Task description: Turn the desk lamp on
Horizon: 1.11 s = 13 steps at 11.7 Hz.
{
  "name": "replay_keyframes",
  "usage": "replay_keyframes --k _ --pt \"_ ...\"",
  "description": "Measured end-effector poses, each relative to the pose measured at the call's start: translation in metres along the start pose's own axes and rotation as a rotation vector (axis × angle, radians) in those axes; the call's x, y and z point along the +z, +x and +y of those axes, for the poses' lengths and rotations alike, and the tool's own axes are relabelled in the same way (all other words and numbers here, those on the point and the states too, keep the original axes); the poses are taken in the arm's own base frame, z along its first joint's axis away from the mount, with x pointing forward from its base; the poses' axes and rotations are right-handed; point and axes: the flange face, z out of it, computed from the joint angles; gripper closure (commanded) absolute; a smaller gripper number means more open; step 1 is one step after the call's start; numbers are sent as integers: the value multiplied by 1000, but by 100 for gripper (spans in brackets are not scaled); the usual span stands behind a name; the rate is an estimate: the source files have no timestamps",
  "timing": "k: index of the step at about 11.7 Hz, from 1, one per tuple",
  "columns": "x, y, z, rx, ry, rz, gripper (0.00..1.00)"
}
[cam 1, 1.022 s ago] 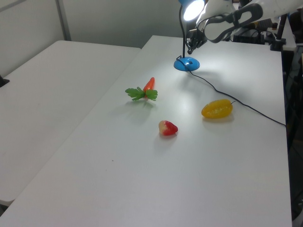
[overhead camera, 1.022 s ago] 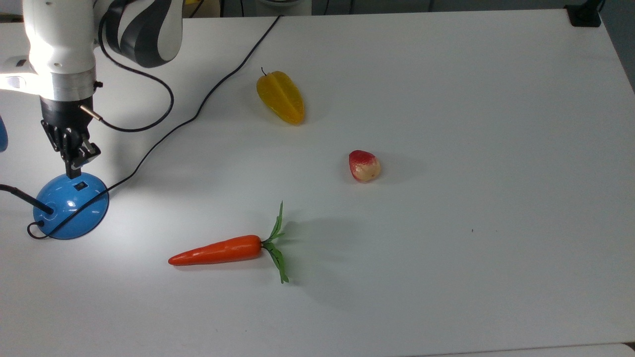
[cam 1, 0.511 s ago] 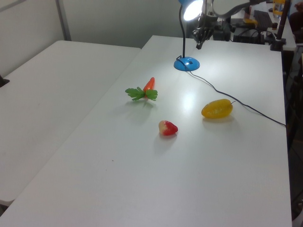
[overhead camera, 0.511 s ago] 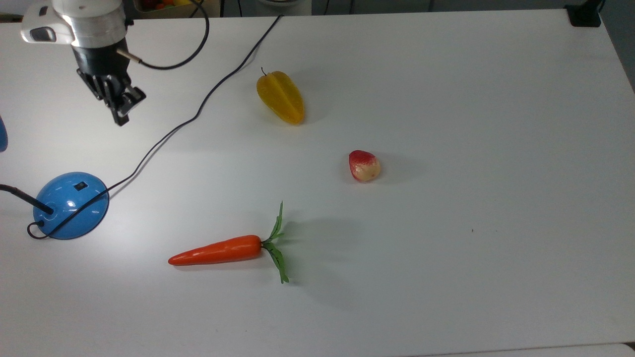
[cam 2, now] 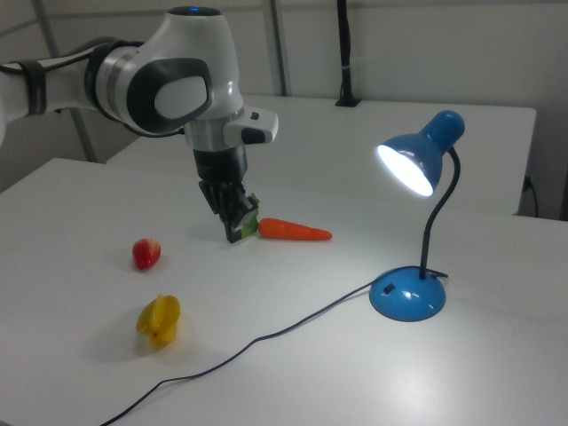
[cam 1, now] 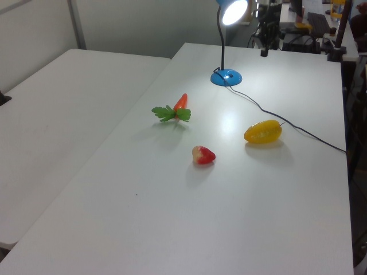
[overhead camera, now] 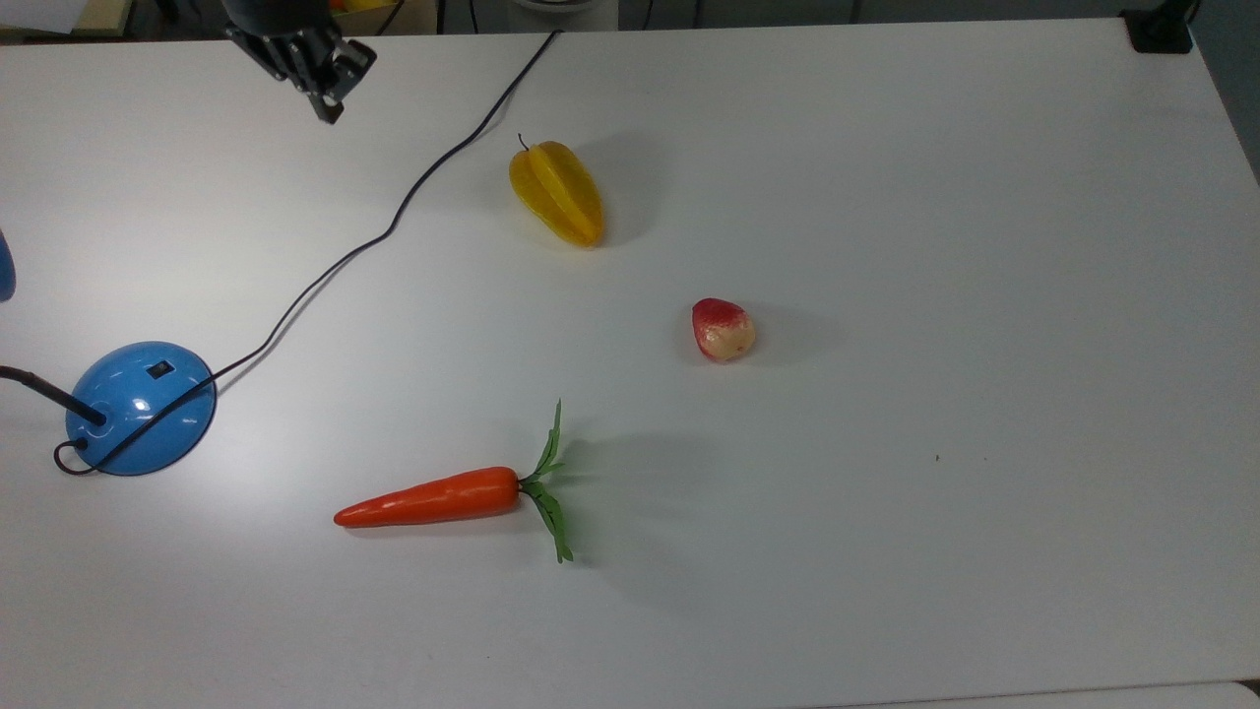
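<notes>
Desk lamp (cam 2: pixel 410 266) found standing near one edge of the white table (overhead camera: pixel 886 246), at the top view's left, dome base (overhead camera: pixel 141 407) flat on the surface. Lit: bulb glowing inside the blue shade (cam 2: pixel 417 160), bright pool thrown on the table beside the base, so task judged complete. Switch (overhead camera: pixel 159 370) on the upper slope of the dome, unobstructed. Neck (cam 1: pixel 221 40) rising roughly vertical from the base, then bending over at the top; long axis upright, shade opening aimed down and toward the right view's left, over the table middle. Cord (overhead camera: pixel 394 212) trailing from the base across the table to the far edge. Gripper (overhead camera: pixel 317 74) raised above the table, well apart from the lamp, empty, fingers drawn together with little or no gap, consistent with a fingertip press. Carrot (overhead camera: pixel 433 497), starfruit (overhead camera: pixel 557 193) and strawberry (overhead camera: pixel 723 329) lying apart from the lamp, unrelated to the task.
</notes>
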Motion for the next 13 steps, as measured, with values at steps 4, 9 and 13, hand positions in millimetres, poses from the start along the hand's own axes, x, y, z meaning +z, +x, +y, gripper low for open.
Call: replay_keyframes --k 4,9,13 --pt "-33 -24 9 -220 23 -14 0" --pt "-44 -34 10 -289 30 -30 0" --pt "-48 -36 2 -305 29 -29 0"
